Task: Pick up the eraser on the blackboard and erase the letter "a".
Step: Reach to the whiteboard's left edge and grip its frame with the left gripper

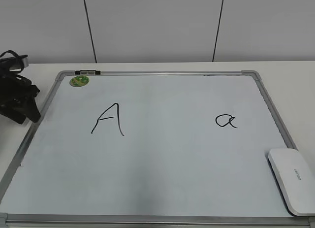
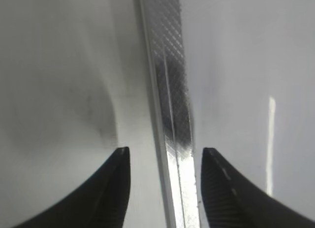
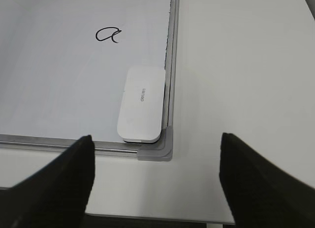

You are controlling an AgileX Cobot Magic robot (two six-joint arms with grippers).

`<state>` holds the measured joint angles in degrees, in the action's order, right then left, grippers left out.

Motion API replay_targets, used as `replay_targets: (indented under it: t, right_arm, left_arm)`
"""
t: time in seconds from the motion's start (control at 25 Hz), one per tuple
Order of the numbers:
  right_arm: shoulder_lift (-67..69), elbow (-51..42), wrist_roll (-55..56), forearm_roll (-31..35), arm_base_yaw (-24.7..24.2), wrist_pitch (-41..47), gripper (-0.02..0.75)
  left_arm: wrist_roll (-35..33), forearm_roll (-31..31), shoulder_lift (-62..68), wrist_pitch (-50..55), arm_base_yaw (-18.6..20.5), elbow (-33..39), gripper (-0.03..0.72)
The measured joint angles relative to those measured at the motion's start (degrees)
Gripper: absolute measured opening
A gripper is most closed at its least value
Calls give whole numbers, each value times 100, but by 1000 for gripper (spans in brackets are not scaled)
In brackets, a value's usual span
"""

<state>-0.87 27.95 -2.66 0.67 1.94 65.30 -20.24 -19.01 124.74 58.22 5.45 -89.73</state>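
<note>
Two grippers stand open and empty: the left gripper [image 2: 165, 188] straddles the blackboard [image 1: 162, 179]'s left frame, while the right gripper [image 3: 155, 181] hangs off its near right corner. Only the right wrist view shows the eraser [image 3: 141, 104] whole, in that corner, the letter "a" [image 3: 108, 35] beyond.

Blackboard [image 1: 162, 179]: handwritten capital "A" [image 1: 108, 119] left, letter "a" [image 1: 226, 121] right. Eraser [image 1: 293, 180]: small grey print, unreadable.

Eraser [image 1: 293, 179] lettering illegible; left end effector [image 1: 19, 97] cut by frame edge.
</note>
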Motion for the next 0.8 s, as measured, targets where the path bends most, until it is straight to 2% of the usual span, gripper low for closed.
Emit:
replay_targets:
  t: [0.4,0.8]
  right_arm:
    - [0,0,0,0,0,0,587]
    - [0,0,0,0,0,0,587]
  left_arm:
    - [-161,-256,47,-12,119,0,258]
    - [-185,-411,82,-107,132,0,251]
